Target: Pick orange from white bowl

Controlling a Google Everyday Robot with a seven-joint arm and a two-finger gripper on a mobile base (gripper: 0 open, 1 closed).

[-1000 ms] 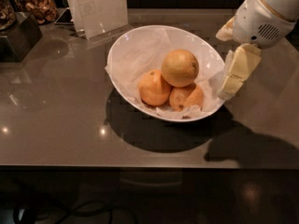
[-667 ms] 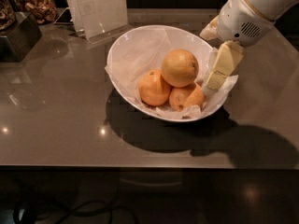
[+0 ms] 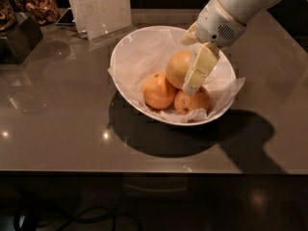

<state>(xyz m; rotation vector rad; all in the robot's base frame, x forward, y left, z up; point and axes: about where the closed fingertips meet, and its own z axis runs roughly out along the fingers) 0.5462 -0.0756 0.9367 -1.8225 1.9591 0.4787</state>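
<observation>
On a glossy grey-brown tabletop (image 3: 57, 129), a large glossy white oval bowl (image 3: 126, 52) lined with crinkled paper holds two small bright orange fruits (image 3: 158, 90) and, resting above them, the big dull yellowish-orange round orange (image 3: 174, 67), where the robot's pale yellow gripper (image 3: 187, 63) hangs, jaws apart, one finger (image 3: 202, 66) crossing the orange's right side.

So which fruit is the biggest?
The dull yellowish orange at the back of the bowl, just behind the hand. The two fruits in front are smaller and brighter.
</observation>
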